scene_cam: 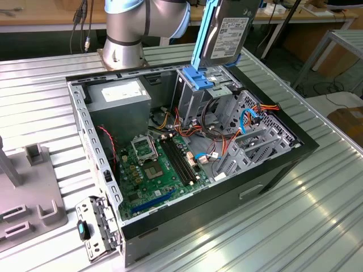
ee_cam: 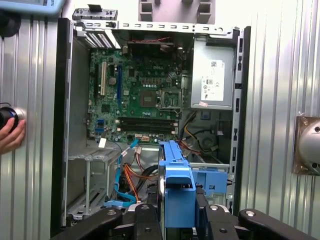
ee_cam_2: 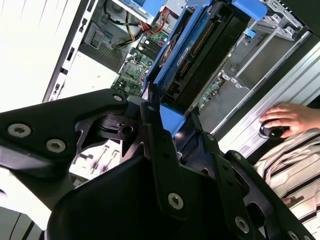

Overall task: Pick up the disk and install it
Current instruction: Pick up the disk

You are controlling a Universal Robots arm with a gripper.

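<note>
Above the metal cage [scene_cam: 191, 105] of the open computer case [scene_cam: 261, 184], the gripper [ee_cam: 178, 211] grips the disk [scene_cam: 227, 28] upright by its blue rail. Lowered crooked, it would likely jam on the cage or snag the cables [scene_cam: 248, 120].

An open black desktop computer case [scene_cam: 266, 177] sits on a ribbed silver metal table [scene_cam: 306, 229]. Inside, a green motherboard [scene_cam: 153, 175] lies beside a grey metal power supply box [scene_cam: 119, 96] (white sticker on top), with orange wires [ee_cam: 131, 181] near a silver metal drive cage [scene_cam: 249, 141].
</note>
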